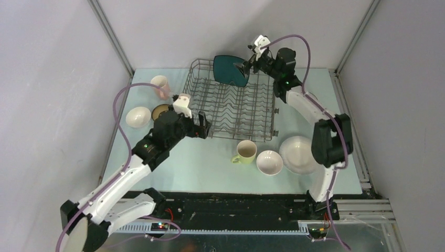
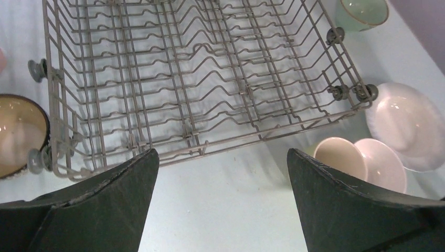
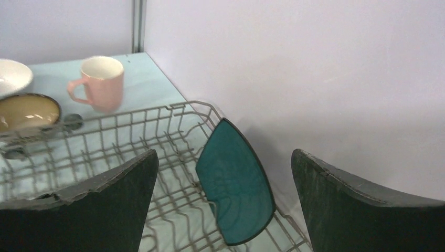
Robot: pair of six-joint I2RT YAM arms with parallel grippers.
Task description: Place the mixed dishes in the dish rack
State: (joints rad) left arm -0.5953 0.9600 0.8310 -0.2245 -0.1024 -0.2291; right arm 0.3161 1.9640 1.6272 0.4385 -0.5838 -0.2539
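standing edgewise in the dish rack (image 1: 231,113) is a teal square plate (image 1: 230,70).

The plate (image 3: 233,184) is teal, the cup (image 3: 102,84) pink, the rack (image 1: 241,135) grey-brown.

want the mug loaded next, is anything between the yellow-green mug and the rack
Nothing visible. The yellow-green mug stands on the table just off the near side of the dish rack, no dish between. The white bowl sits to its right, off that path; the teal plate stands at the far end.
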